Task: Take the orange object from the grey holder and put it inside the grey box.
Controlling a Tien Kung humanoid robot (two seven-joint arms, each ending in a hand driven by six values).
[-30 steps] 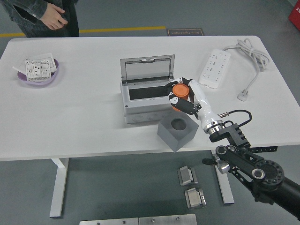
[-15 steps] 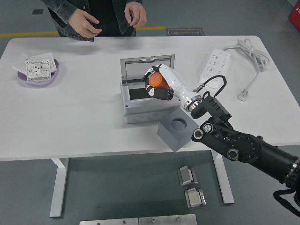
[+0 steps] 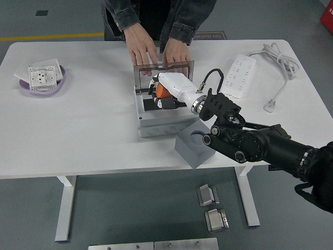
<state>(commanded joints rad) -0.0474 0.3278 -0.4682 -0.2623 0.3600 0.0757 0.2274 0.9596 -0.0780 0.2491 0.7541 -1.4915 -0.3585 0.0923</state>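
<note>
White desk [image 3: 78,130]; grey box [image 3: 161,117] open, a person's hands [image 3: 156,52] at its raised lid. Right hand [image 3: 164,94] over the cavity, fingers seemingly wrapped round the orange object [image 3: 162,91]. Looks small, rigid, light; best held by its sides.

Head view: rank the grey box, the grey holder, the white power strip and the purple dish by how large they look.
1. grey box, largest, with its lid raised.
2. grey holder and purple dish: too close to separate, and the robot's arm partly covers the holder.
3. white power strip, cord aside.
</note>
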